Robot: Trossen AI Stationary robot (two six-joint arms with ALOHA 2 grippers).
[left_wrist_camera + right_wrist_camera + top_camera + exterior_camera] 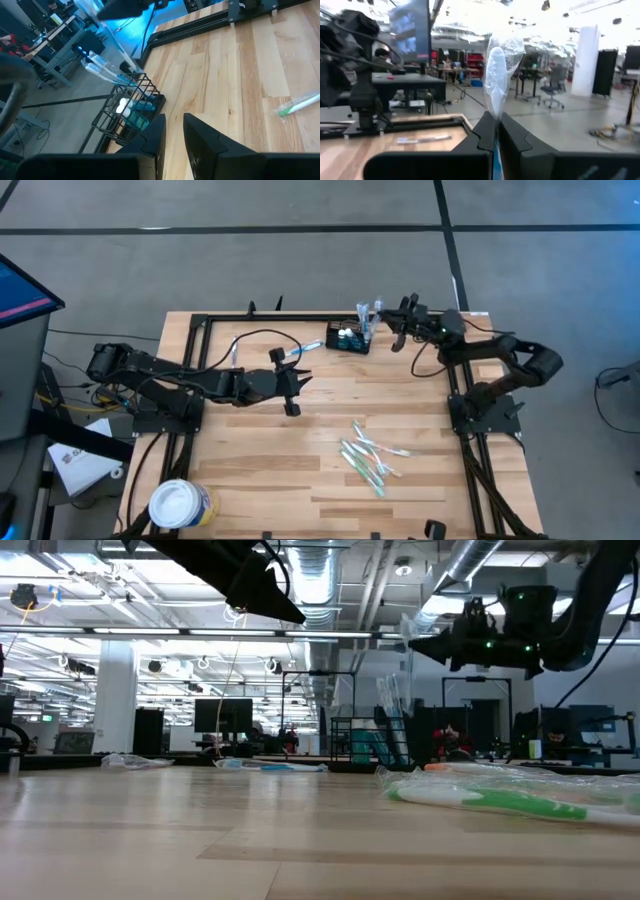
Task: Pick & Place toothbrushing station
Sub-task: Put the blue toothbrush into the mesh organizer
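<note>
- Black wire mesh forms the toothbrushing station (349,339), a small caddy standing near the far edge of the pale wood surface (330,440), with wrapped brushes sticking up out of its compartments.
- The right pincer (402,320) hangs just beside the caddy, above the far right part of the surface, clenched on a plastic-wrapped toothbrush (495,75) that rises upright between its fingers.
- The left pincer (293,385) sits over the middle of the surface, apart from the caddy. Its fingers (202,142) are parted by a narrow gap, and nothing shows between them.
- A loose heap of wrapped toothbrushes (369,458) with green and white handles lies on the right half of the surface, well apart from both pincers.
- One more wrapped brush (300,350) lies flat between the left pincer and the caddy.
- A round white tub (181,504) stands at the near left corner.
- Dark cables (245,340) loop across the far left part of the surface.
</note>
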